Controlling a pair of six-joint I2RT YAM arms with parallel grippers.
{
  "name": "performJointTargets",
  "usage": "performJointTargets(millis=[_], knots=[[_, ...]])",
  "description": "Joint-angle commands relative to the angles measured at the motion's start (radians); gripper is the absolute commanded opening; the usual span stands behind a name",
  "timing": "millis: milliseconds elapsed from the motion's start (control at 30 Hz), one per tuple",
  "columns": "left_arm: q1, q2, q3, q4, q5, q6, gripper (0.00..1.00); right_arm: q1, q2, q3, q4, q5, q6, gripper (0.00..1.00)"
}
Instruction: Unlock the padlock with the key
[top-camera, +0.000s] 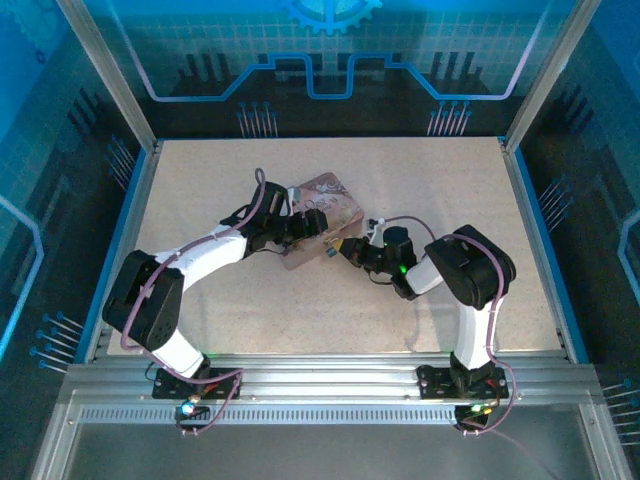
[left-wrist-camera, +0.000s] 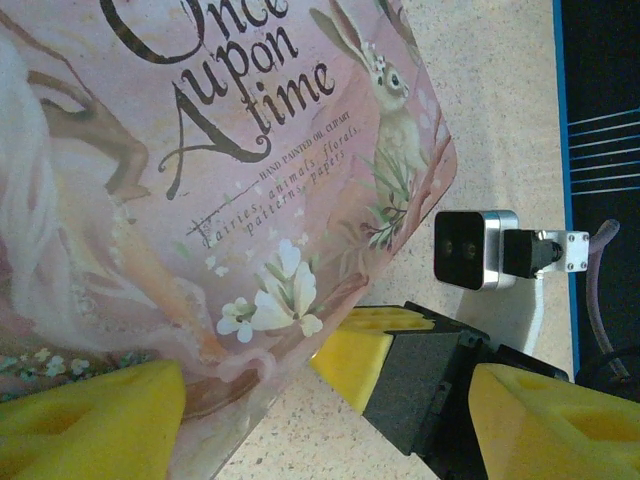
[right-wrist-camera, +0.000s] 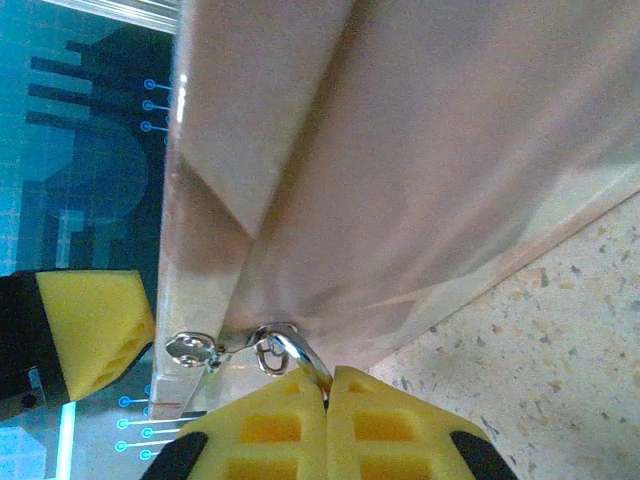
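The pink picture-printed tin (top-camera: 322, 205) lies flat mid-table. From the clasp (right-wrist-camera: 190, 348) on the tin's edge hangs the padlock; its silver shackle (right-wrist-camera: 297, 352) curves down between the yellow pads of my right gripper (right-wrist-camera: 328, 388), which is shut on it, hiding the body. The key is hidden. My left gripper (left-wrist-camera: 320, 425) is open astride the tin's (left-wrist-camera: 200, 200) near edge. One of its fingers (left-wrist-camera: 90, 425) overlaps the tin's edge; the other stands apart from it, beside my right gripper (left-wrist-camera: 395, 365).
Both grippers (top-camera: 300, 230) (top-camera: 347, 250) meet at the tin's near edge. Speckled beige tabletop (top-camera: 250, 310) lies open all round. Blue-lit walls and aluminium frame posts (top-camera: 110, 80) enclose the table.
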Motion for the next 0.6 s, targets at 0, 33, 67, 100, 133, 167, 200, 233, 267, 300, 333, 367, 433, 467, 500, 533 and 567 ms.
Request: performJointTargets(millis=[0, 33, 67, 100, 133, 167, 200, 233, 267, 300, 333, 367, 433, 467, 500, 533, 567], knots=[[-0.007, 0.003, -0.037, -0.125, -0.005, -0.02, 0.78, -0.016, -0.062, -0.018, -0.003, 0.046, -0.013, 0.02], [-0.006, 0.003, -0.028, -0.129, -0.004, -0.018, 0.78, -0.018, -0.076, -0.021, -0.019, 0.053, -0.019, 0.02], [-0.006, 0.004, -0.016, -0.136, -0.004, -0.015, 0.78, -0.02, -0.085, -0.021, -0.038, 0.054, -0.031, 0.02], [-0.006, 0.004, -0.004, -0.144, -0.004, -0.012, 0.78, -0.022, -0.101, -0.022, -0.061, 0.055, -0.037, 0.02], [-0.006, 0.003, 0.01, -0.153, -0.007, -0.008, 0.78, -0.025, -0.119, -0.025, -0.089, 0.062, -0.049, 0.02], [-0.005, 0.001, 0.025, -0.162, -0.01, -0.004, 0.79, -0.025, -0.134, -0.026, -0.109, 0.065, -0.061, 0.02], [-0.006, -0.002, 0.036, -0.17, -0.013, 0.0, 0.79, -0.026, -0.15, -0.028, -0.132, 0.069, -0.071, 0.02], [-0.005, -0.004, 0.05, -0.179, -0.015, 0.005, 0.8, -0.027, -0.167, -0.03, -0.16, 0.071, -0.088, 0.02], [-0.005, -0.008, 0.066, -0.188, -0.017, 0.009, 0.8, -0.028, -0.19, -0.031, -0.19, 0.076, -0.102, 0.02], [-0.005, -0.013, 0.076, -0.195, -0.02, 0.013, 0.8, -0.03, -0.211, -0.03, -0.23, 0.079, -0.116, 0.02], [-0.005, -0.02, 0.089, -0.201, -0.022, 0.018, 0.81, -0.032, -0.234, -0.03, -0.264, 0.081, -0.134, 0.02], [-0.006, -0.027, 0.098, -0.208, -0.028, 0.022, 0.81, -0.034, -0.257, -0.029, -0.302, 0.083, -0.151, 0.02], [-0.006, -0.045, 0.106, -0.216, -0.04, 0.032, 0.83, -0.037, -0.304, -0.026, -0.368, 0.087, -0.182, 0.02], [-0.006, -0.057, 0.109, -0.218, -0.045, 0.037, 0.84, -0.041, -0.329, -0.021, -0.409, 0.087, -0.202, 0.03], [-0.004, -0.068, 0.11, -0.222, -0.052, 0.044, 0.85, -0.043, -0.353, -0.015, -0.448, 0.087, -0.222, 0.03], [-0.004, -0.082, 0.109, -0.226, -0.062, 0.053, 0.86, -0.045, -0.381, -0.006, -0.499, 0.089, -0.25, 0.03], [-0.003, -0.094, 0.108, -0.231, -0.07, 0.06, 0.87, -0.045, -0.405, 0.004, -0.544, 0.088, -0.274, 0.03]])
